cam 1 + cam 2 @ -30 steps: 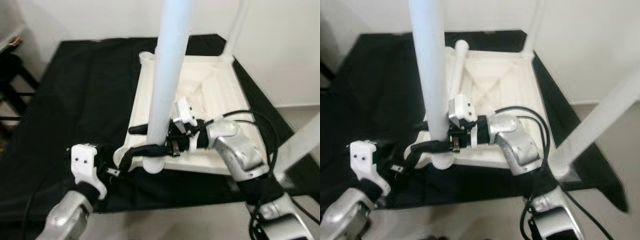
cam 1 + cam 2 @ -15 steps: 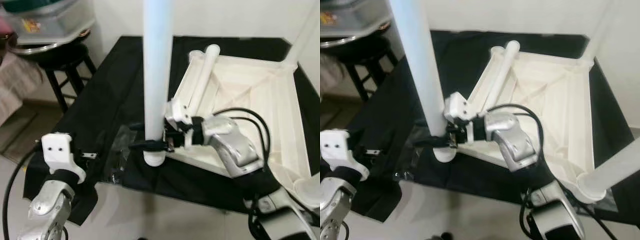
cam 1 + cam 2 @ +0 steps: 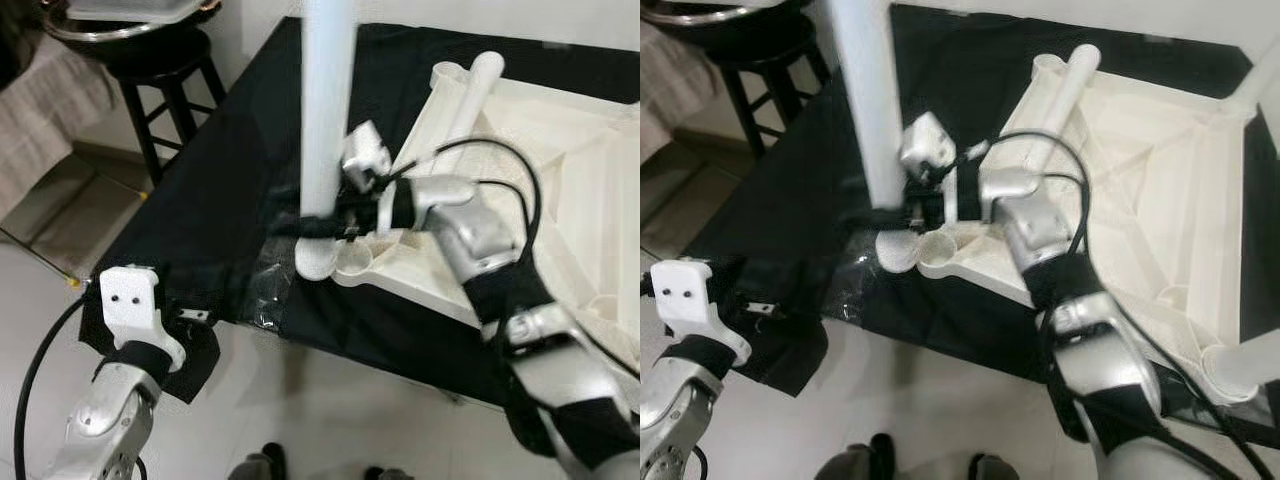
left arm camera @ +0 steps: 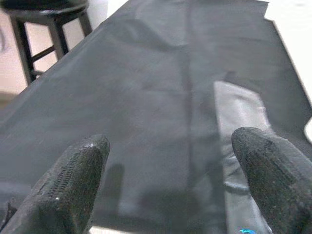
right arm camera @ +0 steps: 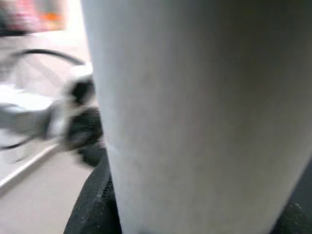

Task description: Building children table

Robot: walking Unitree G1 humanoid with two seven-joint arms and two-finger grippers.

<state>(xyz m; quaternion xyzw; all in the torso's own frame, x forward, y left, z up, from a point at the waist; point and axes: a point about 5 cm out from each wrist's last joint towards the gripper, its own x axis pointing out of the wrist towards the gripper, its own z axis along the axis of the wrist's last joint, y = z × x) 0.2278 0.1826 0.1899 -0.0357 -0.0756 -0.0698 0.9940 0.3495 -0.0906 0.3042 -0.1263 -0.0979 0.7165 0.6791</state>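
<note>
An upside-down white children's table top (image 3: 560, 180) lies on a black cloth (image 3: 230, 150). My right gripper (image 3: 318, 228) is shut on an upright white table leg (image 3: 325, 120) near its lower end. The leg's foot hangs above the cloth just beside the open corner socket (image 3: 357, 266). In the right wrist view the leg (image 5: 195, 112) is pressed between the black fingers (image 5: 92, 204). My left gripper (image 4: 170, 170) is open over the cloth, holding nothing. A second leg (image 3: 465, 95) lies across the table top.
A black stool (image 3: 165, 60) with a metal bowl stands at the far left beyond the cloth. A clear plastic bag (image 3: 265, 290) lies on the cloth's near edge. Two fitted legs (image 3: 1245, 365) rise at the table top's right corners. Pale floor lies below.
The camera has swung left. My left arm is at the cloth's near corner. The right gripper keeps the leg, now hanging beside the corner socket.
</note>
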